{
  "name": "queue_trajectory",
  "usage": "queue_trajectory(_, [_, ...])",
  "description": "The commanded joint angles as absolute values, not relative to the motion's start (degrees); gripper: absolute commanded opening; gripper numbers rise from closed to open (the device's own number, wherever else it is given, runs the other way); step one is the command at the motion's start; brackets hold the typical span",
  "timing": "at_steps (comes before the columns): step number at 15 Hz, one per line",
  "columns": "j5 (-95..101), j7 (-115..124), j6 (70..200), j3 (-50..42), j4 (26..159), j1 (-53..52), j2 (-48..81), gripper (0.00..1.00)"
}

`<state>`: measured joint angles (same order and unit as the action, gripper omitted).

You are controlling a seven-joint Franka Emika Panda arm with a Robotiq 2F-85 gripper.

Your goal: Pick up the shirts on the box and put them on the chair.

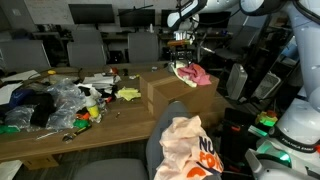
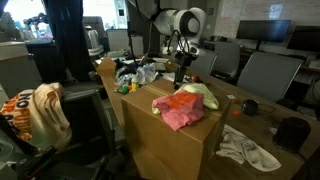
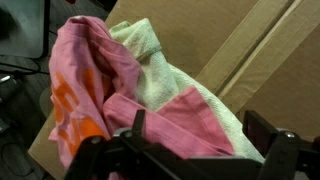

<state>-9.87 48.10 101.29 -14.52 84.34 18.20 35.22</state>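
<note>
While the gripper (image 3: 200, 135) hung over the box (image 2: 170, 140) at the edge of the table (image 1: 120, 125), we saw its fingers (image 3: 262, 128) spread, the pink shirt (image 3: 90, 80) lying on the box below, between them.

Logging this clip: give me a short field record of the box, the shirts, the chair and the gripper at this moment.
box: cardboard box, top closed
on box: pink shirt and cream shirt, bunched together and touching
chair: chair holds an orange-and-white shirt
gripper: gripper directly above the pile, jaws open, holding nothing
task status: two shirts not yet moved
</note>
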Motion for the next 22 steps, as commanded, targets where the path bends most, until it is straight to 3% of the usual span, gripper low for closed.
queue_trajectory(1, [-9.15,48.97,99.15,-15.89,81.44,17.99,36.92,1.0])
queue_trajectory(22, [-3.77,55.29,107.95,-16.99,86.74,15.11,36.54,1.0])
